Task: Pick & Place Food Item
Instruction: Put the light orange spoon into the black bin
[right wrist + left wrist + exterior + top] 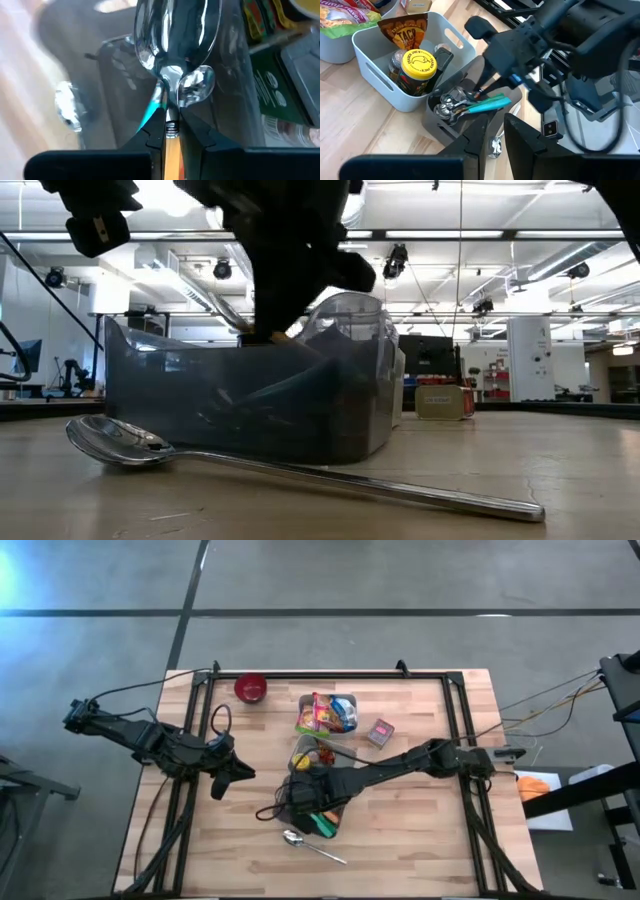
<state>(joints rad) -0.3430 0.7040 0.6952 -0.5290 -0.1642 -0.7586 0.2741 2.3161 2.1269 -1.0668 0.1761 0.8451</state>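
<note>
The left pincer [232, 776] hangs over the desk's [420, 840] left part, its fingers nearly together and holding nothing. Right of it, the right pincer [300, 802] reaches down into the dark cutlery bin [335, 828], clenched on a spoon with a wooden handle [172, 150]; a teal-handled utensil [487, 104] and other spoons lie in that bin. A loose spoon [312, 847] lies on the desk just in front. Touching the bin, the grey tub [370, 75] holds a yellow-lidded jar [418, 62] and a taco packet [402, 31]. Farther right sits a small pink box [380, 732].
</note>
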